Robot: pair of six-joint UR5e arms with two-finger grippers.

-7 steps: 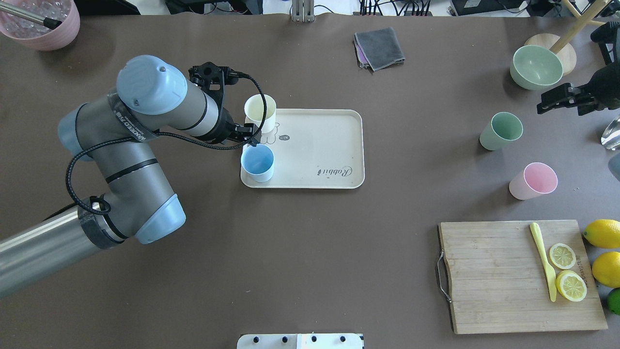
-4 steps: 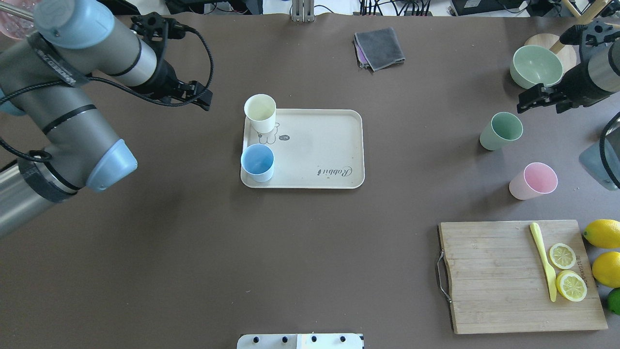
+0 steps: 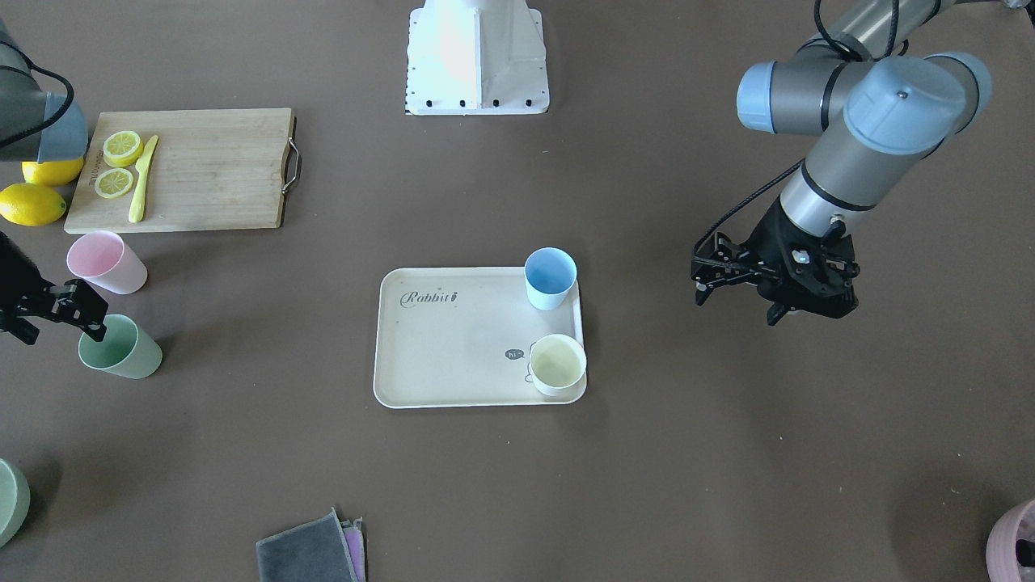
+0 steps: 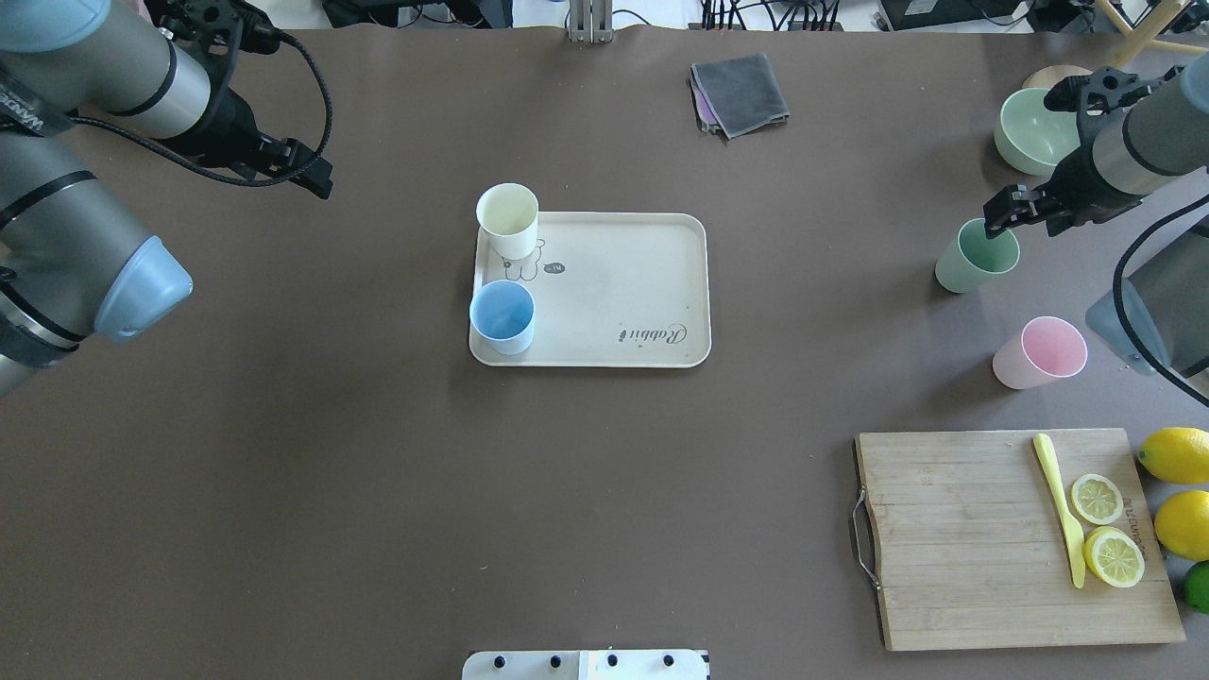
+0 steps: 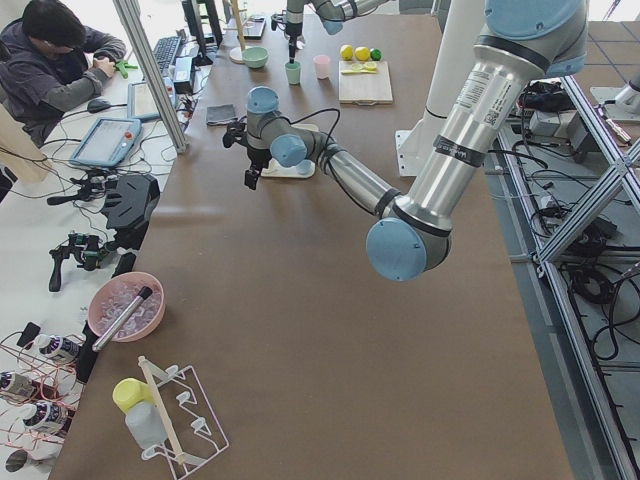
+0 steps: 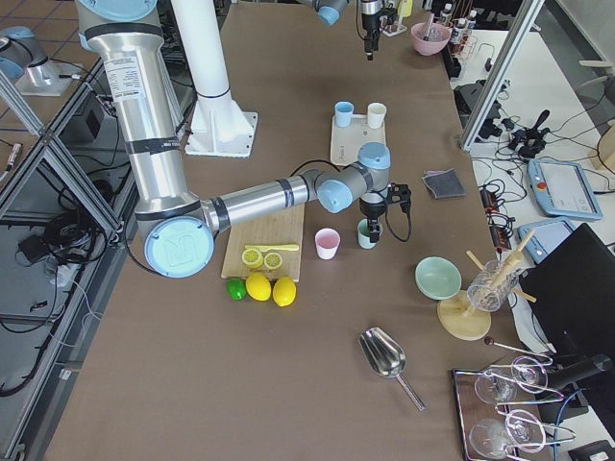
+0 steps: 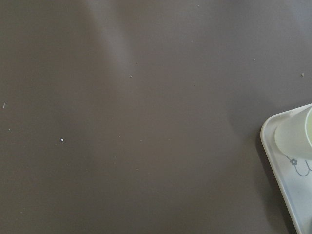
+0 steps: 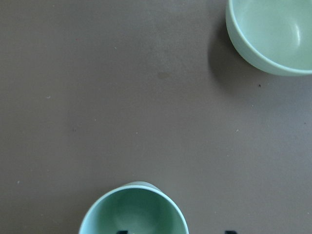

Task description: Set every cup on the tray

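The cream tray (image 4: 623, 283) lies mid-table with the cream-yellow cup (image 4: 508, 219) and the light blue cup (image 4: 502, 316) upright at its left end. The sage green cup (image 4: 978, 255) and the pink cup (image 4: 1039, 352) stand on the table at the right. My right gripper (image 4: 1003, 215) is open just above the green cup's rim. In the right wrist view one fingertip (image 8: 122, 231) is over the cup's (image 8: 132, 209) mouth and the other is outside its wall. My left gripper (image 4: 310, 179) is open and empty, well left of the tray.
A sage green bowl (image 4: 1044, 132) stands just behind the green cup. A wooden cutting board (image 4: 963, 538) with lemon slices and a yellow knife lies front right, with whole lemons (image 4: 1176, 455) beside it. A grey cloth (image 4: 740, 94) lies at the back.
My left arm has pulled back from the yellow cup on the tray to the far left. My right gripper has come down over the green cup.
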